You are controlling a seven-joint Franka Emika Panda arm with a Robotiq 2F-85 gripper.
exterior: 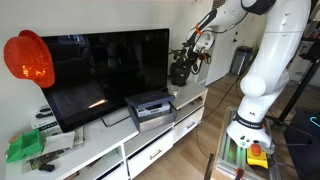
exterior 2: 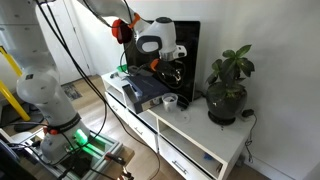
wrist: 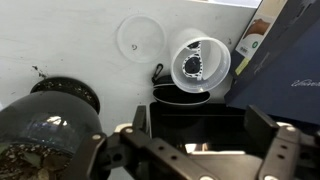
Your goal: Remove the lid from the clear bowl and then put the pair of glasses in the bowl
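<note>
In the wrist view the clear bowl [wrist: 198, 62] stands uncovered on the white cabinet top [wrist: 70, 45]. Its clear round lid [wrist: 140, 38] lies flat to the left of it, apart from it. Something dark shows in the bowl; I cannot tell what it is. A black curved object, probably a glasses [wrist: 180, 96] case, lies against the bowl's near side. My gripper [wrist: 200, 125] hovers just in front of it, fingers wide apart and empty. In an exterior view the gripper [exterior 2: 165, 78] hangs above the small whitish bowl [exterior 2: 170, 100].
A dark potted plant [wrist: 50, 130] stands close to the gripper and shows in both exterior views [exterior 2: 228, 85] [exterior: 180, 72]. A black TV [exterior: 105, 70] and a grey box-shaped device [exterior: 150, 105] sit on the cabinet. A dark panel [wrist: 285, 50] is on the bowl's other side.
</note>
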